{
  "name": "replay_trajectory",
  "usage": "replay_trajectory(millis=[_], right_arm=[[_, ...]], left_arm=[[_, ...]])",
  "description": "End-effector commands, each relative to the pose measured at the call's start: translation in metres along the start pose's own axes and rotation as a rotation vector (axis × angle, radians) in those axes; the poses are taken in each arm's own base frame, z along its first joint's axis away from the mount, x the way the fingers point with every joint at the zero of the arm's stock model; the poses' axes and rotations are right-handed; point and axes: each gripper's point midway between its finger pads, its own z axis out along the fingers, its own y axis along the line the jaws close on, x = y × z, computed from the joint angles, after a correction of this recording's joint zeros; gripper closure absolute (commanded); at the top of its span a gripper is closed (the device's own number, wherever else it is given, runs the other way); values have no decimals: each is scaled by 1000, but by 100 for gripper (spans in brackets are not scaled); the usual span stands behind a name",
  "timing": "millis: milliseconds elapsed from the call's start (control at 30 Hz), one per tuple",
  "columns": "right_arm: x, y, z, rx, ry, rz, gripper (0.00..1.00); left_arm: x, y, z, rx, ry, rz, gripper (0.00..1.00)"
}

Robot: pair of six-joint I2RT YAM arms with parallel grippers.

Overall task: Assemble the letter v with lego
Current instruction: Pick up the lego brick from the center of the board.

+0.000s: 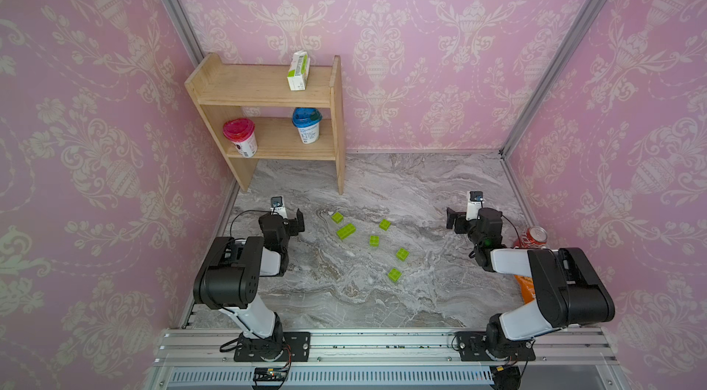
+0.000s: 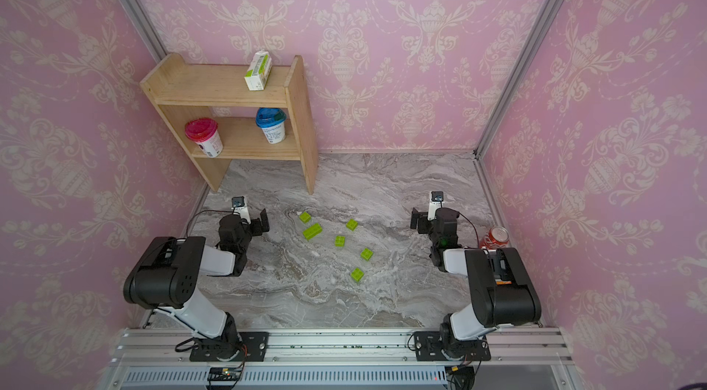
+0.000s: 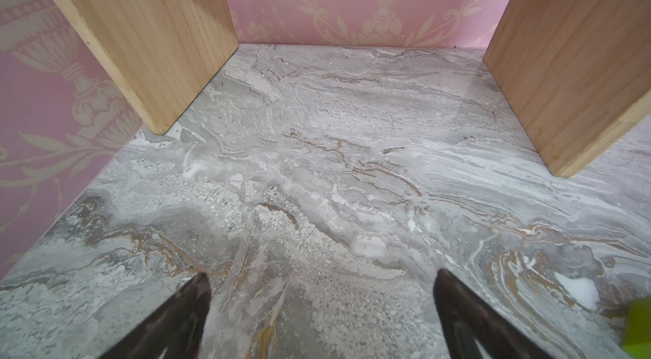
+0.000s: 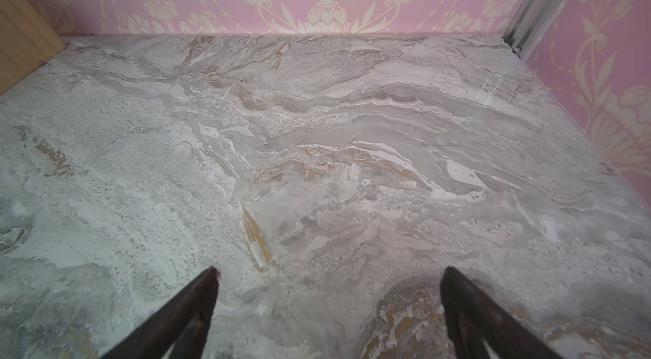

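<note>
1. My left gripper (image 1: 290, 216) has its jaws spread wide and nothing in them. It's over the left side of the marble table (image 1: 344, 300), out in front of the wooden shelf (image 1: 264, 86).
2. From the left wrist cam all I get is my two dark fingertips (image 3: 190, 301) with bare marble between them and the shelf's two side boards ahead. There's also a sliver of lime green (image 3: 639, 327) at the frame edge, and I can't tell which brick that is.
3. My right gripper (image 1: 462, 216) is the same deal, fully spread and empty, over the right side of the table. The right wrist cam shows just marble between the fingertips (image 4: 197, 301).
4. The lego (image 2: 339, 240) is six lime-green bricks, all loose on the table between my two arms, and none of them are clicked together.
5. In both top views a squarish brick (image 1: 337, 217) lies closest to my left gripper, with the long brick (image 1: 346, 231) just beside it on the near side.
6. The other four trail off rightward and toward the front: third brick (image 1: 385, 224), fourth brick (image 1: 374, 240), fifth brick (image 1: 402, 254), sixth brick (image 1: 394, 274).
7. Other stuff around:
   - a carton (image 1: 298, 70) on the shelf's top board
   - a pink-lidded cup (image 1: 241, 137) and a blue-lidded cup (image 1: 307, 124) on the lower board
   - a red can (image 1: 533, 235) by the right wall
   - an orange bag (image 1: 524, 286) partly hidden under my right arm
</note>
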Motion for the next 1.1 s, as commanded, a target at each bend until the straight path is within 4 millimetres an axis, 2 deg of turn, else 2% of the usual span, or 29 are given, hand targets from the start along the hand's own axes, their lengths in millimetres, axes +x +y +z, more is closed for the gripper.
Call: replay_trajectory(millis=[0,267,333,400,500,533,600,667,733,867,967,1067], right_arm=[[-3,0,-4,-10,-7,19,0],[-4,-1,-5,9,-17,9,0],[-20,-2,-9,72,26,-23,0],[-52,5,-23,152,68,-117,0],[-86,26,-48,213,155,-169,0],[-87,36,-56,214,200,-138,0],[-85,61,-72,199,295,-109,0],[-72,93,-85,171,410,-99,0],[-63,137,-95,103,493,-116,0],[-25,219,-113,17,644,-132,6],[6,277,-115,-82,738,-93,17],[22,320,-108,-144,769,-104,23]], left_arm=[[-2,2,-3,3,0,6,1],[-9,6,-2,-24,23,6,1],[-19,9,-4,-52,43,13,1],[-42,13,-14,-114,50,34,1],[-84,17,-40,-214,49,-21,1],[-91,16,-48,-230,80,-41,1],[-102,18,-67,-280,147,-86,2],[-100,12,-83,-271,201,-112,3],[-94,8,-95,-263,231,-131,5],[-81,12,-113,-274,275,-144,7],[-77,12,-120,-267,280,-148,8],[-74,13,-124,-260,282,-149,8]])
